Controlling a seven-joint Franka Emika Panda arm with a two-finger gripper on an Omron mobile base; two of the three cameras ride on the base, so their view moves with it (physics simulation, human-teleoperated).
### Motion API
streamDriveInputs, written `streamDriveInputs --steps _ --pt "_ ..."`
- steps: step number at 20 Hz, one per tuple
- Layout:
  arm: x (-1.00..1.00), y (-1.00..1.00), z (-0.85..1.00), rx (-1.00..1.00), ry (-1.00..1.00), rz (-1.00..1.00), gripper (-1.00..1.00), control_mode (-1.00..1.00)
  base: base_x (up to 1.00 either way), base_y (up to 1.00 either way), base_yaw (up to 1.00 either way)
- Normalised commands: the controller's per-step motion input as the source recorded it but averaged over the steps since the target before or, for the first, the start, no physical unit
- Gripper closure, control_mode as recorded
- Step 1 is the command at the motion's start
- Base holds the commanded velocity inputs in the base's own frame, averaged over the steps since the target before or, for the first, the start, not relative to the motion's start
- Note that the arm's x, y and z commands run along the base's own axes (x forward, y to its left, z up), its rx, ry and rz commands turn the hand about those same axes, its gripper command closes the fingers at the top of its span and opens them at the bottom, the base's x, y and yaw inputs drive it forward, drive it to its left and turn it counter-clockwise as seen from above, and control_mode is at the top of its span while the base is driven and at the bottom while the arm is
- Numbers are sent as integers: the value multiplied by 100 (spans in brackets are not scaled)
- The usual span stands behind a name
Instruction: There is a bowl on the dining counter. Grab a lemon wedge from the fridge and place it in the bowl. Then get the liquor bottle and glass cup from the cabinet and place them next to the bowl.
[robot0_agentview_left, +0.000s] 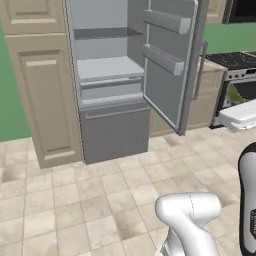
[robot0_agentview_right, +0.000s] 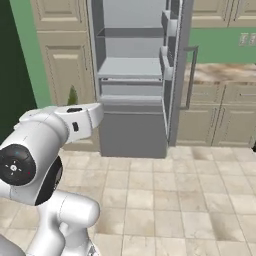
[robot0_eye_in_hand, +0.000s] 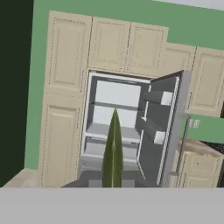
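Observation:
In the hand view my gripper (robot0_eye_in_hand: 112, 183) is shut on the lemon wedge (robot0_eye_in_hand: 113, 148), a thin yellow-green sliver standing up between the two dark fingertips. The right base view has the lemon wedge (robot0_agentview_right: 73, 96) poking up just behind the arm's white hand. The fridge (robot0_agentview_left: 110, 70) stands some way ahead with its door (robot0_agentview_left: 170, 65) swung open to the right and its grey shelves (robot0_agentview_right: 130, 67) bare. The hand faces the open fridge (robot0_eye_in_hand: 113, 118) from a distance. The bowl, the dining counter, the liquor bottle and the glass cup are out of view.
A tall beige panelled cupboard (robot0_agentview_left: 45, 95) stands left of the fridge. To its right are beige base cabinets (robot0_agentview_right: 220, 120) under a stone top (robot0_agentview_right: 220, 72), then a stove (robot0_agentview_left: 237, 62). Tiled floor (robot0_agentview_left: 100, 190) lies between the base and the fridge.

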Motion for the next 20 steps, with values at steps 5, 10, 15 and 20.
streamDriveInputs --steps 5,10,15,20 --pt "0 0 0 0 0 0 100 100 -100 -16 -27" --pt "0 0 0 0 0 0 100 100 -100 -24 -26" --pt "0 0 0 0 0 0 100 100 -94 -38 -24" --pt "0 0 0 0 0 0 100 100 -65 -64 -20"
